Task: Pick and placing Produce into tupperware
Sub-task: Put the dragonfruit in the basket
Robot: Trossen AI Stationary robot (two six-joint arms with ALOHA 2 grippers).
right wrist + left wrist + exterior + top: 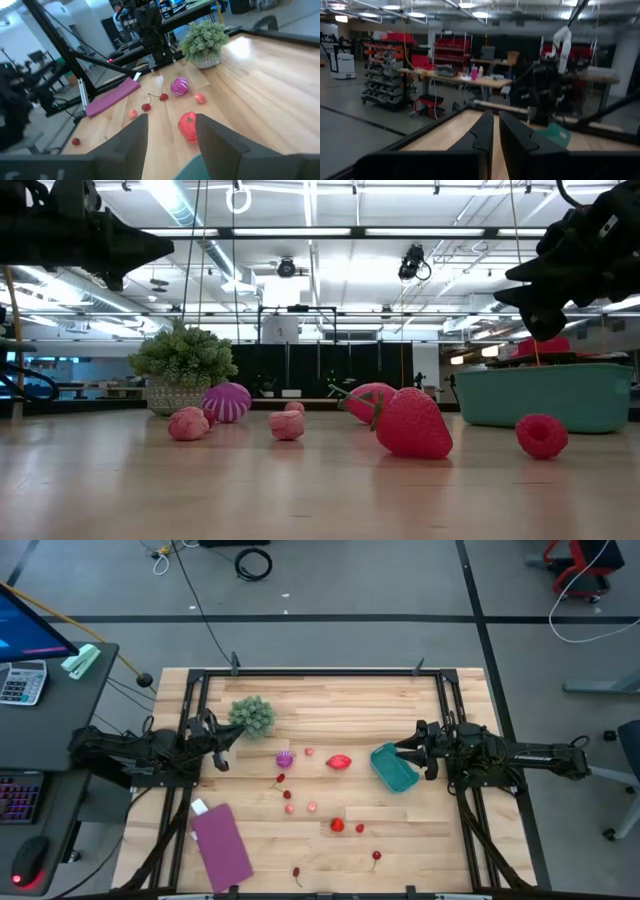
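The teal tupperware sits on the table's right half. My right gripper hangs open just above its far rim, raised clear of it in the low view. Produce lies scattered across the table's middle: a purple ball, a red fruit, a strawberry, a raspberry, pink pieces and stemmed cherries. My left gripper waits shut at the table's left, held high.
A bushy green plant stands at the far left. A flat purple rectangle lies near the front left corner. Black frame rails run along the table's left, far and right sides. Bare wood lies between the tupperware and the near edge.
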